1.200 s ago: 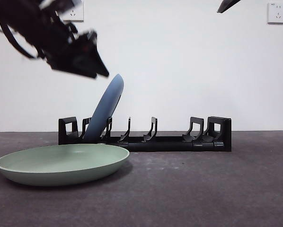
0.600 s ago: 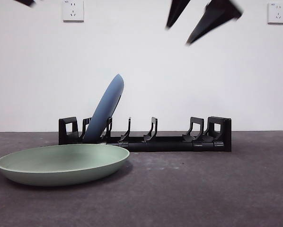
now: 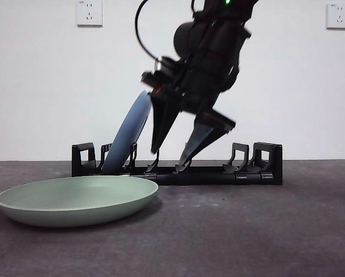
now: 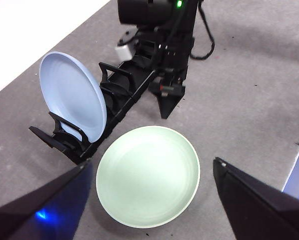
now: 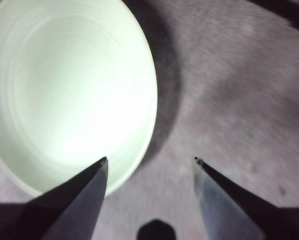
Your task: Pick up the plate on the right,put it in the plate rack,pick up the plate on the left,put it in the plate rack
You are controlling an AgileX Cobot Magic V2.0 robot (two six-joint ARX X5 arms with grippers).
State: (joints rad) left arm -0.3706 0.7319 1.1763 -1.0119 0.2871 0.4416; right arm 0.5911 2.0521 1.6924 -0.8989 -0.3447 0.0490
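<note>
Green plate flat on near-left worktop, just in front of plate rack; blue plate already leaning in a left slot. Right gripper jaws wide, empty, low beside green plate's right rim. Suggest straddling that rim, closing on the lip, tilting upright before slotting between free prongs. Smooth matte shallow dish, thin rim, likely slippery. Rack black plastic, curved prongs. Left gripper high above, wide, empty.
</note>
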